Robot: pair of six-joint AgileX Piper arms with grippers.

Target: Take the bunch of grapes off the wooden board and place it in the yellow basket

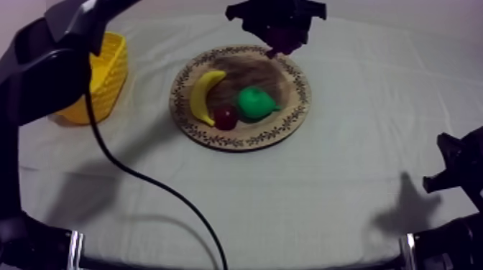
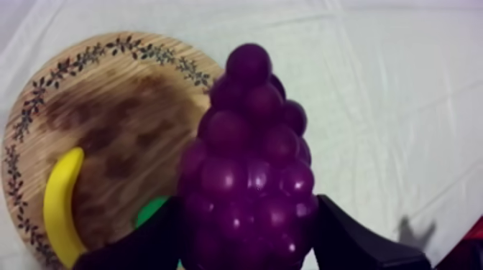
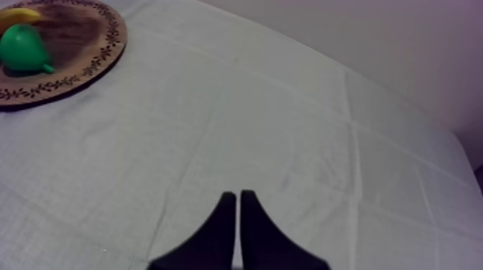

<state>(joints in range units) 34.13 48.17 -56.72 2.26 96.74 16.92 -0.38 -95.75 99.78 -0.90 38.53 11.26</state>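
The surface (image 1: 323, 179), covered in grey-white cloth, carries everything. The round wooden board (image 1: 298, 108) with its patterned rim lies near the middle. The yellow basket (image 1: 108, 79) stands at the left side of the surface, well apart from the board and partly behind my left arm.

The left end effector (image 2: 248, 240) is over the far rim of the board. Its two black fingers (image 2: 154, 237) are closed around the bunch of grapes (image 2: 248, 158), gripping the wide end so that the narrow end points away from the wrist. In the top view the bunch (image 1: 284, 36) hangs over the board's far edge, not in the basket; it is held well clear of the rim.

The right end effector (image 3: 237, 197) is low at the right side of the surface, well apart from the board. Its fingers are pressed together in a narrow wedge with nothing between them.

On the board, the banana (image 1: 203, 93) curves along the left side. The green pear (image 1: 255, 103) lies near the centre, and the small red fruit (image 1: 225, 116) sits between them, just beside both.
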